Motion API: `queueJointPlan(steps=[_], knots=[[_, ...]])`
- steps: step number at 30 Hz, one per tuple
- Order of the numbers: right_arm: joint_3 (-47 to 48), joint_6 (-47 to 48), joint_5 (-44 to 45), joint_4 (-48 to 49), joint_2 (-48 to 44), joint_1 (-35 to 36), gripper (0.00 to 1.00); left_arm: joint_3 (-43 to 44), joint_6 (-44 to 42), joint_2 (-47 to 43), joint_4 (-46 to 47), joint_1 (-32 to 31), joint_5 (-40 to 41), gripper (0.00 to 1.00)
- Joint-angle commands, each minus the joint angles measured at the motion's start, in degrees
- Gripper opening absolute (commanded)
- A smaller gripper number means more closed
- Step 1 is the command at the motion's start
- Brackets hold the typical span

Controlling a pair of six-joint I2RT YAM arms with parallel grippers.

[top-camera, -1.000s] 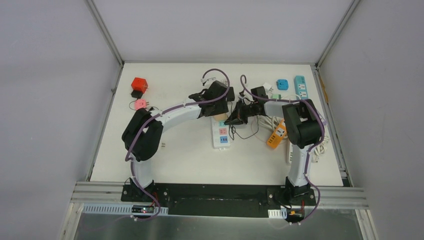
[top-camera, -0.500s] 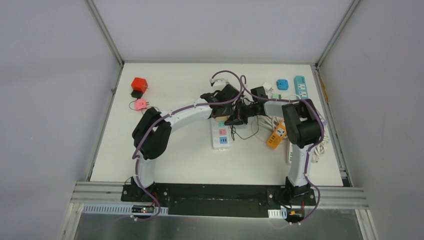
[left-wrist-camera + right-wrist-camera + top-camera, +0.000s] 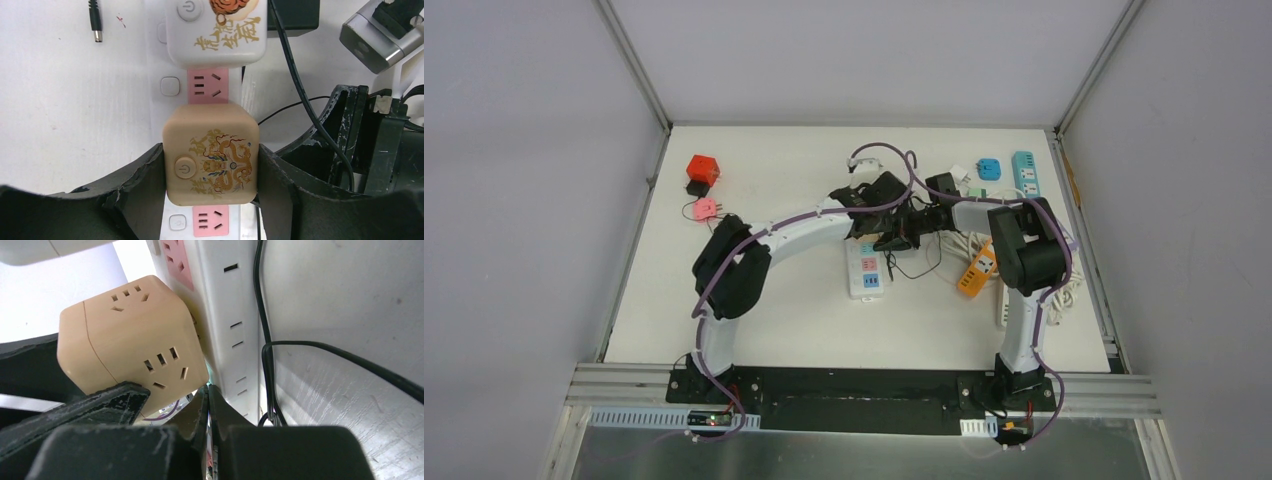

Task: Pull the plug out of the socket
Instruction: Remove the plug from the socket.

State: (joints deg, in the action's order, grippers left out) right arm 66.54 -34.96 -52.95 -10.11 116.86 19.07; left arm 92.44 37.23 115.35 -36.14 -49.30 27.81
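Moved: my left arm has swung in toward the middle of the table since a second ago, elbow tucked closer. The right arm sits where it was.
Plug: tan cube plug (image 3: 210, 155) is held just above the white power strip (image 3: 867, 272), mid-table, over the teal outlet between two pink ones.
Left gripper (image 3: 210, 167): closed partway onto the cube, one finger (image 3: 145, 175) flat against each side.
Right gripper (image 3: 207, 410): pinched fully shut on nothing, tips down by the cube's base at the strip's edge. I can't tell if they press on it.
Neighbour: white cube (image 3: 216, 30) sits further along the same strip, with a pink outlet showing between the two.
Cable: black cable (image 3: 265, 340) runs alongside the strip.
Further out: red cube (image 3: 702, 168) near the far left corner.
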Motion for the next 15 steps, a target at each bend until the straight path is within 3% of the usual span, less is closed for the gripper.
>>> queueJointPlan(steps=[1, 6, 10, 15], knots=[[-0.9, 3.4, 11.7, -3.6, 3.7, 0.5, 0.02, -7.3, 4.0, -5.7, 3.9, 3.4, -14.3, 0.00], [-0.8, 3.4, 11.7, -3.7, 3.7, 0.5, 0.02, -13.7, 9.7, -9.2, 11.9, 6.9, -23.3, 0.00], [-0.7, 3.4, 11.7, -3.9, 3.7, 0.6, 0.02, -14.5, 11.3, -9.6, 14.0, 7.2, -26.0, 0.00], [-0.6, 3.4, 11.7, -4.0, 3.6, 0.6, 0.02, -11.4, 7.5, -9.3, 8.4, 5.3, -17.4, 0.00]])
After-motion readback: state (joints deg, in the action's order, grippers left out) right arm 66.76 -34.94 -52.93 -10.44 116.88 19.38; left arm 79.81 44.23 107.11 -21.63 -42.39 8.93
